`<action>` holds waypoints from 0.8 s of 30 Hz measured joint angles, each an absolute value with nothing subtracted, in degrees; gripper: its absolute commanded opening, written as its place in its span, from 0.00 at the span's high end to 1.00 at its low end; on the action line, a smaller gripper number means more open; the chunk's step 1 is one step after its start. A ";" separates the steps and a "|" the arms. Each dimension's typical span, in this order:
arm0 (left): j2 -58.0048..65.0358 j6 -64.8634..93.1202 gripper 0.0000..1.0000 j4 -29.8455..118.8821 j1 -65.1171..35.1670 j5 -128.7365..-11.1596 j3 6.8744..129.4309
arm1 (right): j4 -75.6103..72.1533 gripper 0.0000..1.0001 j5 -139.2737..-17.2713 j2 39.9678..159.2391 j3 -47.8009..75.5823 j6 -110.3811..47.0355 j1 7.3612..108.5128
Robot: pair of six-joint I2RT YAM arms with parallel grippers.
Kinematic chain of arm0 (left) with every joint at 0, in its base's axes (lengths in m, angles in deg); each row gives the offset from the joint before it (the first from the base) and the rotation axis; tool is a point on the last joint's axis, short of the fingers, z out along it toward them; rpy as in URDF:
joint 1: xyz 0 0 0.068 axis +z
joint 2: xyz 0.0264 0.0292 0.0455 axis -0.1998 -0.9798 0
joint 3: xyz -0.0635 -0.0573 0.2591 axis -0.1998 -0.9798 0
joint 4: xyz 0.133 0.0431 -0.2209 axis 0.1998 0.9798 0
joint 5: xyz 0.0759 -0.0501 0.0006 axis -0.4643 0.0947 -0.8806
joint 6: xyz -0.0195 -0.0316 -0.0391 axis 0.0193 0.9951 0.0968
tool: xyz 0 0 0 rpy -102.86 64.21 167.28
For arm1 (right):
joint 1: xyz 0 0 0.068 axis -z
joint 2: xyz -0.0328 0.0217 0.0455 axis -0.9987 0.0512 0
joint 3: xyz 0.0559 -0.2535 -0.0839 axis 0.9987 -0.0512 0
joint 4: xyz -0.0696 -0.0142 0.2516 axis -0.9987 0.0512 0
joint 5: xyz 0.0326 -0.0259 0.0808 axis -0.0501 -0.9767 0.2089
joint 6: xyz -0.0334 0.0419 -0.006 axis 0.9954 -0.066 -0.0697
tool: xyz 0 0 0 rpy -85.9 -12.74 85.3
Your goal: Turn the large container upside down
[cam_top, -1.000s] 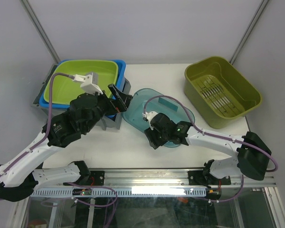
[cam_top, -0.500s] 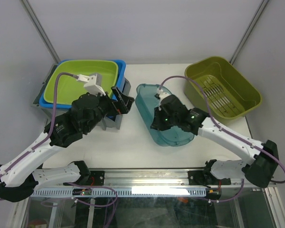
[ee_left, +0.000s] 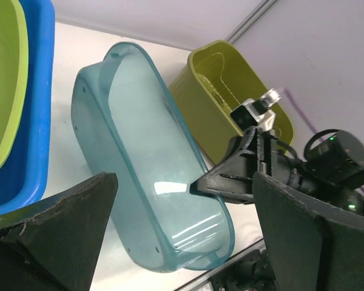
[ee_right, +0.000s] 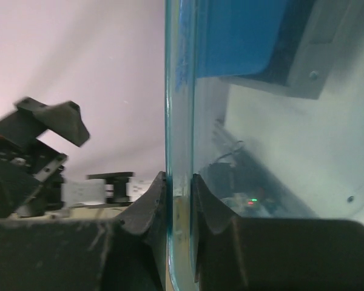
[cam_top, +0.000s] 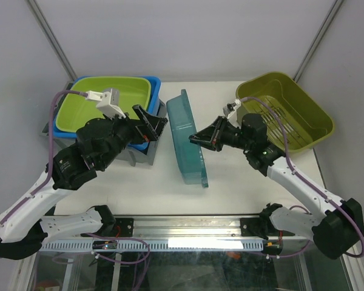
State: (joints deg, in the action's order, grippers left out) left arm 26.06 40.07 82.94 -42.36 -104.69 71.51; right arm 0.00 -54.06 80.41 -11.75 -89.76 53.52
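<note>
The large container (cam_top: 188, 136) is a clear teal tub. It stands tipped up on one long side in the middle of the table and looks narrow from above. My right gripper (cam_top: 195, 138) is shut on its upper rim from the right. In the right wrist view both fingers pinch the thin teal wall (ee_right: 179, 91) at the gripper (ee_right: 179, 179). The left wrist view shows the tub (ee_left: 139, 145) with the right gripper (ee_left: 197, 185) on its rim. My left gripper (cam_top: 155, 120) is open and empty, just left of the tub and not touching it.
An olive basket (cam_top: 303, 130) with a wire rack inside stands at the back right. A lime tub (cam_top: 85, 112) sits nested in a blue tub on a grey crate at the back left, under my left arm.
My right gripper has risen, holding the rim. The tub has swung up from lying open and tilted to standing on its side. My left gripper has shifted slightly.
</note>
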 measured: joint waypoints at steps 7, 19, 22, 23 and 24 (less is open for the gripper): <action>26.13 39.98 0.01 82.59 -42.36 -103.77 71.88 | -29.26 1.00 -47.83 83.95 -27.57 -112.41 62.60; 25.97 39.30 0.01 82.57 -42.36 -103.12 71.88 | -1.74 0.31 -45.01 71.56 -27.90 -96.45 81.15; 25.56 39.28 0.01 82.59 -42.36 -102.87 71.88 | 6.98 0.33 -46.49 71.41 -26.78 -90.99 83.40; 25.34 39.28 0.01 82.57 -42.36 -102.55 71.88 | 8.77 0.33 -46.56 71.32 -26.81 -90.05 83.97; 25.21 39.28 0.01 82.57 -42.36 -102.28 71.88 | 10.19 0.33 -46.58 71.27 -26.91 -89.30 84.67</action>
State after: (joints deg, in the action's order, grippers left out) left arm 25.21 39.28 82.57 -42.36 -102.28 71.88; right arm 10.19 -46.58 71.27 -26.91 -89.30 84.67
